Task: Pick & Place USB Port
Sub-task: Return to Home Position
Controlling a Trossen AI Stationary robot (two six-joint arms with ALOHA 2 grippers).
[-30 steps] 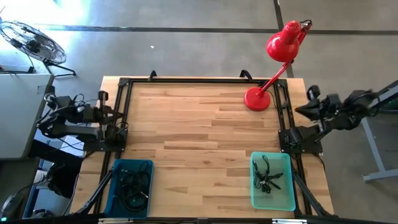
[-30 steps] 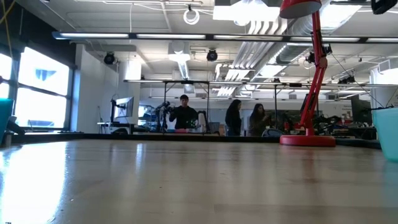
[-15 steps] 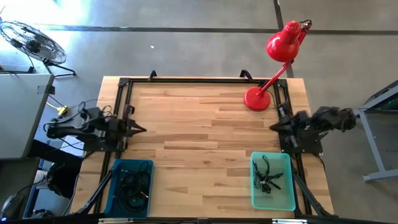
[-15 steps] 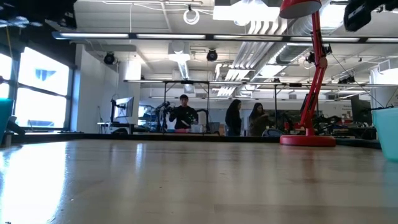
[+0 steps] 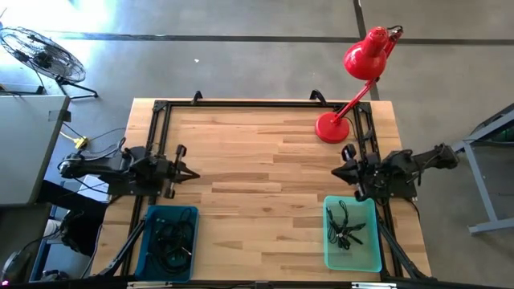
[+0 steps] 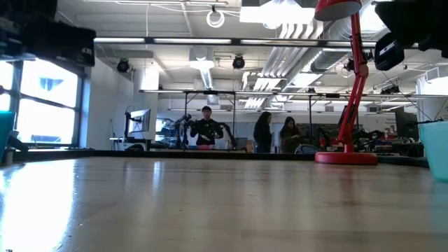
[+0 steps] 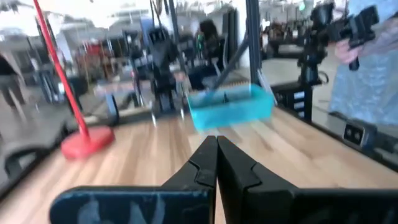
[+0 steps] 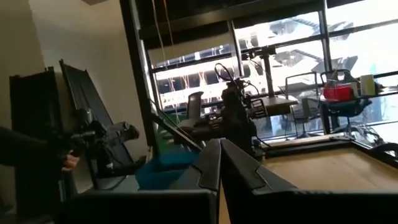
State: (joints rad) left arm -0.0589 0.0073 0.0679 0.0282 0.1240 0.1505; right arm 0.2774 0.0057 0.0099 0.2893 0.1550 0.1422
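Note:
My left gripper (image 5: 188, 171) is shut and empty, above the table's left side, pointing toward the right edge. Its shut fingers show in the left wrist view (image 7: 216, 148). My right gripper (image 5: 336, 171) is shut and empty, above the table's right side, pointing toward the left edge; its shut fingers show in the right wrist view (image 8: 220, 151). A teal bin (image 5: 351, 250) at the near right holds dark cabled parts (image 5: 347, 227). A blue bin (image 5: 148, 241) at the near left holds dark cables (image 5: 170, 241). Which of these is the USB part I cannot tell.
A red desk lamp stands with its base (image 5: 331, 128) at the far right, close behind my right gripper. A black frame (image 5: 257, 103) runs round the wooden table top. People stand in the room beyond the table (image 6: 205, 128). A hand shows in the right wrist view (image 8: 65, 160).
Both arms have swung in from outside the table's edges. My left gripper has gone toward the right edge and my right gripper toward the left edge, so both now reach over the table top. The bins and the lamp have stayed in place.

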